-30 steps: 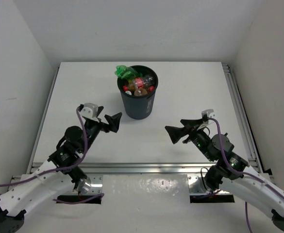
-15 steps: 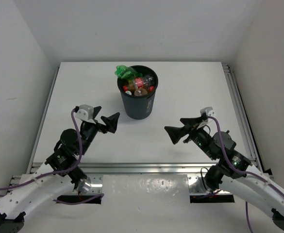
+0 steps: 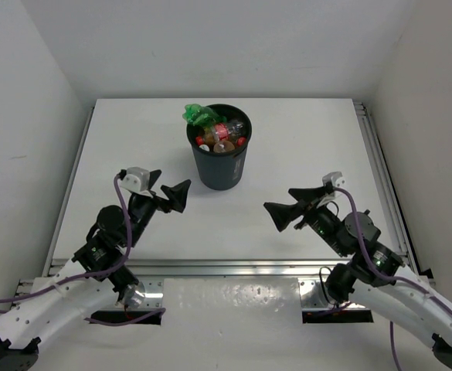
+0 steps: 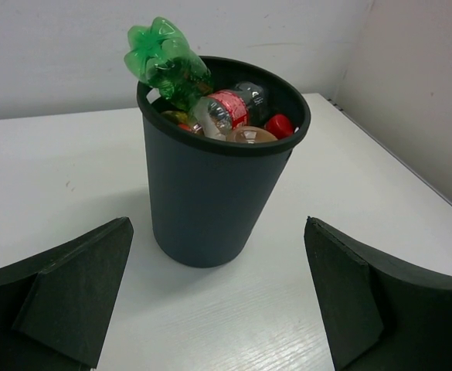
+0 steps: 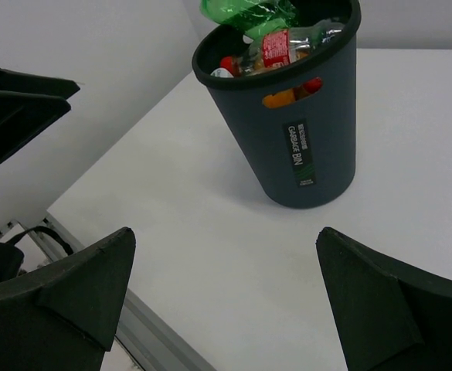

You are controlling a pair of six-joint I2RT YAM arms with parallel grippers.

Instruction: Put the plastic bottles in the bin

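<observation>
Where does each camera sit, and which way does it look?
Top external: high behind the arms, looking down on the table, the bin, the left gripper and the right gripper.
Left wrist: low on the left arm, facing the bin; its own fingers frame the bottom.
Right wrist: on the right arm, facing the bin's labelled side; its fingers show below.
Shared: both wrist views see the green bottle poking over the rim.

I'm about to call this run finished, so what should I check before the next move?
1. Left gripper open, nothing held: ok.
2. Right gripper open, nothing held: ok.
3. Bin upright: ok.
4. No bottle lying on the table: ok.
5. Green bottle fully inside: not ok, it pokes above the rim.
6. Every bottle counted in the bin: cannot tell, the pile hides some.
</observation>
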